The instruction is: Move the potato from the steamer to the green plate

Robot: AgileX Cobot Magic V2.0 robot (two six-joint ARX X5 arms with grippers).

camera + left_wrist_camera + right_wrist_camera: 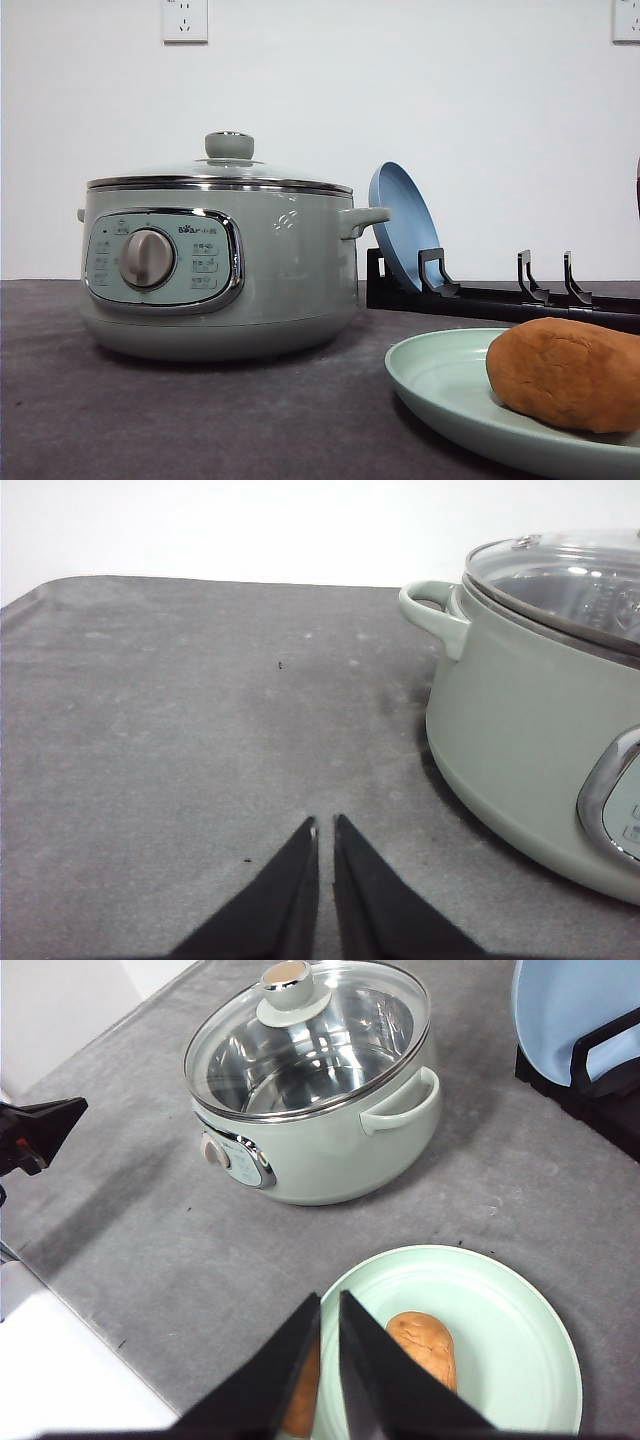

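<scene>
The potato (566,372) (426,1346), a brown-orange lump, lies on the pale green plate (440,385) (500,1300) at the front right of the table. The sage-green steamer (215,265) (320,1140) (530,730) stands to the left with its glass lid (300,1035) on; through the lid its metal inside looks bare. My right gripper (329,1297) is shut with nothing between its fingers, hanging above the plate's near edge and partly hiding the potato. My left gripper (326,820) is shut over bare grey table, left of the steamer.
A black dish rack (500,295) stands behind the green plate with a blue plate (402,225) (575,1010) upright in it. Grey mat (200,730) covers the table. A white wall rises behind. A dark part of the other arm (35,1130) shows left of the steamer.
</scene>
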